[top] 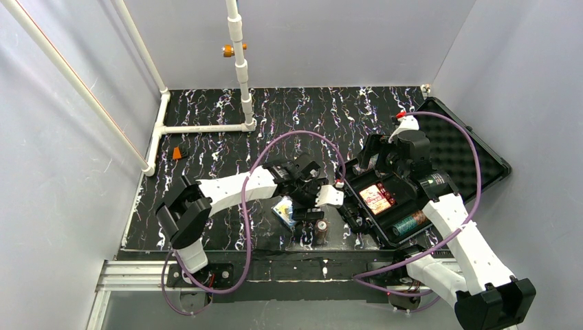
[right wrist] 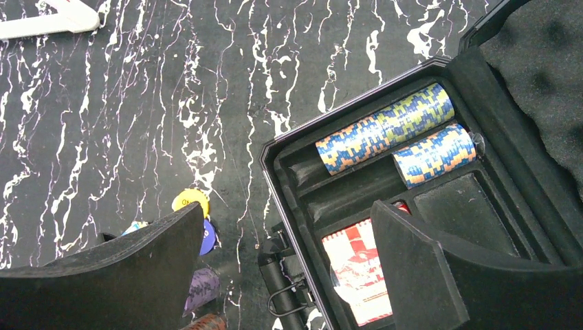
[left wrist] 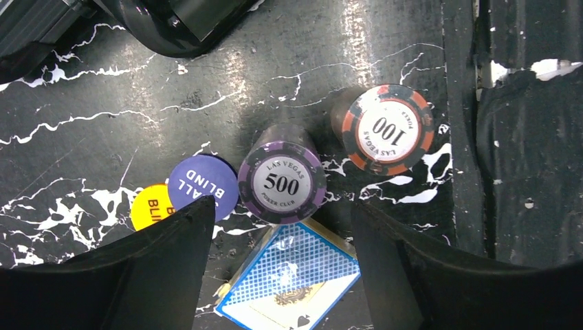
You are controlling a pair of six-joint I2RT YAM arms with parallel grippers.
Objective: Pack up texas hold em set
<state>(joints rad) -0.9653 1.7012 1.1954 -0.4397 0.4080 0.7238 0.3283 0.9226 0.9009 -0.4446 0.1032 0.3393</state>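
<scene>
The black case (top: 481, 148) lies open at the right, its foam lid (right wrist: 543, 69) tilted back. Its tray (right wrist: 357, 103) holds two rows of blue-and-yellow chips (right wrist: 385, 127) and a red card deck (right wrist: 354, 265). My right gripper (right wrist: 287, 210) is open and empty above the tray's left rim; it also shows in the top view (top: 375, 165). My left gripper (left wrist: 282, 206) is open and empty over the blue card deck (left wrist: 292, 282). Just beyond stand a purple 500 chip stack (left wrist: 282, 182), a black-and-orange 100 chip stack (left wrist: 388, 128), a blue button (left wrist: 199, 182) and a yellow button (left wrist: 148, 205).
A white pipe frame (top: 206, 128) stands at the back left of the marbled black table (top: 227, 151). A small orange object (top: 177, 152) lies near it. Grey walls close in the sides and back. Another chip row (top: 409, 223) lies in the tray's near end.
</scene>
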